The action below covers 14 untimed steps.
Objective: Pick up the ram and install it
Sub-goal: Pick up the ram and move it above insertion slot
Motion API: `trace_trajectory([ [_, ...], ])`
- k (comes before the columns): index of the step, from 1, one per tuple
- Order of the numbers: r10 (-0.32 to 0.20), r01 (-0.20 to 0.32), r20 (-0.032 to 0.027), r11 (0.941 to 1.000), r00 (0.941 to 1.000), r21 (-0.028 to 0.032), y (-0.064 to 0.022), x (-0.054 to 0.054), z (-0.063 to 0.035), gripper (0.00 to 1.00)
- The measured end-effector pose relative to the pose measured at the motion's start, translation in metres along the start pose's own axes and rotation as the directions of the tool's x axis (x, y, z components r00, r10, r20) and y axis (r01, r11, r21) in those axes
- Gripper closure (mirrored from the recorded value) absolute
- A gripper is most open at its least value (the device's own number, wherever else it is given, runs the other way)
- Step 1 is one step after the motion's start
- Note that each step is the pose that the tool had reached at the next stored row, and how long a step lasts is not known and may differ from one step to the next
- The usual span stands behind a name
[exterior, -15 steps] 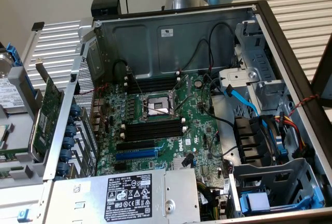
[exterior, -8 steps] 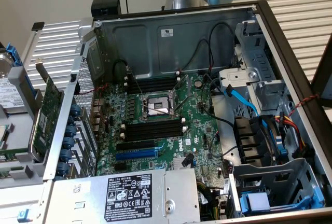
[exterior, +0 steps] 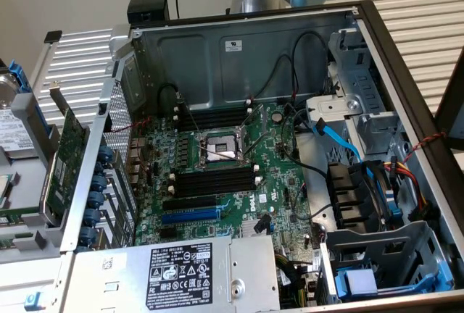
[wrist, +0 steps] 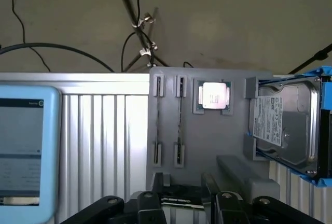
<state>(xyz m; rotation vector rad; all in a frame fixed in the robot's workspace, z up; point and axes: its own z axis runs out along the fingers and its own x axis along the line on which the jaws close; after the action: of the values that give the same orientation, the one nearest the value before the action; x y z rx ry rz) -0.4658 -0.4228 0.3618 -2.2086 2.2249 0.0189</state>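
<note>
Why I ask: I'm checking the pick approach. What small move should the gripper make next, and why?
Probably ease the gripper towards the ram until it straddles the stick. The jaws stand open, holding nothing, and the ram stands on edge in the grey holder, roughly in line with the gap between them.
</note>
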Motion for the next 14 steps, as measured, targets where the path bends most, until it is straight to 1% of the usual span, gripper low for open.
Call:
trace_trajectory([
  [3, 0.0, 0.0, -0.0079, 1.0, 1.0, -0.0001, 0.0018, 0.0, 0.0041, 0.58],
  [8, 0.0, 0.0, -0.0171, 1.0, 0.9999, 0.0001, 0.013, 0.0, 0.0112, 0.58],
  [10, 0.0, 0.0, -0.0226, 1.0, 0.9997, 0.0005, 0.0162, 0.0, 0.0136, 0.58],
  [11, 0.0, 0.0, -0.0244, 1.0, 0.9997, 0.0016, 0.0173, 0.0, 0.0146, 0.58],
  [14, 0.0, 0.0, -0.0252, 1.0, 0.9997, 0.0073, 0.0208, 0.0, 0.0191, 0.58],
])
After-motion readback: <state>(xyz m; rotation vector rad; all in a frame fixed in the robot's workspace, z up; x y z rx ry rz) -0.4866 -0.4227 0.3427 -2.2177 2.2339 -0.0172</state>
